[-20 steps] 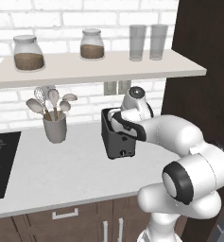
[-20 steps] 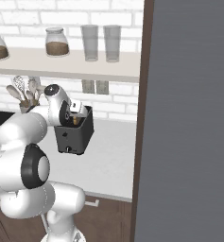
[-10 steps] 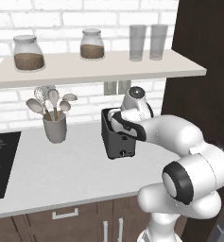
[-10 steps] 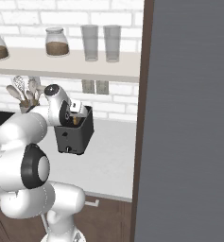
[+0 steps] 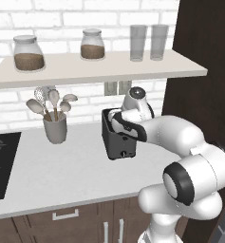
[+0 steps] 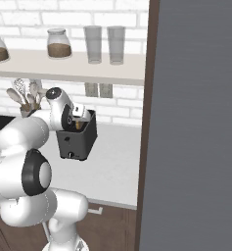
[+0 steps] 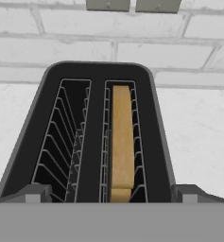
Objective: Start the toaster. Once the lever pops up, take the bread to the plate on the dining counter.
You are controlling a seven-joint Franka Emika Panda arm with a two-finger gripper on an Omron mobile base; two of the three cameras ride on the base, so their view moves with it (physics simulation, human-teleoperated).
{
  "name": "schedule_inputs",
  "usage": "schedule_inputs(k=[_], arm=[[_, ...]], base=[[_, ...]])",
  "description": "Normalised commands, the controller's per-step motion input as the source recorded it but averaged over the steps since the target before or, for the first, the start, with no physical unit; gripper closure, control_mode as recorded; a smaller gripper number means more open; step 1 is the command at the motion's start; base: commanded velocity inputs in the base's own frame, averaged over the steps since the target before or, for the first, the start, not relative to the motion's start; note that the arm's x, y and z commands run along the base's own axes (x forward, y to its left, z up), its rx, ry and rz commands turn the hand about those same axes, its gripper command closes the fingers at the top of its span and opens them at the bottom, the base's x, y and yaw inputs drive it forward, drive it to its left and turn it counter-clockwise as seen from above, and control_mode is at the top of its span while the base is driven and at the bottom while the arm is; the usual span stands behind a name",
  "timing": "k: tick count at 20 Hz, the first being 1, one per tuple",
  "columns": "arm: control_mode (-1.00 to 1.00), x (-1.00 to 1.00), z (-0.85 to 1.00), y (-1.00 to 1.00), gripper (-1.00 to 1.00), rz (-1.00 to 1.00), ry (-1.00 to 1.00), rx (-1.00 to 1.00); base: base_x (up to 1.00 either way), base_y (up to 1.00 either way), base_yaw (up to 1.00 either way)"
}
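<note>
Golden-brown bread [image 7: 121, 142] stands on edge in the right-hand slot of the dark toaster [image 7: 97, 137], straight below the gripper [image 7: 111, 193]. Its fingertips [image 7: 34, 194] are spread wide over the toaster's outer walls, holding nothing, the toaster resting on the white table [image 5: 61, 166].

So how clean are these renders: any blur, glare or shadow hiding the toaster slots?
Hand view: sharp, even light, bread plain in the toaster's right slot. Left base view: flat light, arm covers part of the toaster. Right base view: no glare or blur.
</note>
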Motion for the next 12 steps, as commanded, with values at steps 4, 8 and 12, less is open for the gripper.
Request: schedule_inputs(k=[4,8,12], arm=[[-1.00,0.00,0.00,0.00,-1.00,0.00,0.00,0.00],[-1.00,0.00,0.00,0.00,-1.00,0.00,0.00,0.00],[-1.00,0.00,0.00,0.00,-1.00,0.00,0.00,0.00]], base=[[0.00,0.00,0.00],[0.00,0.00,0.00],[0.00,0.00,0.00]])
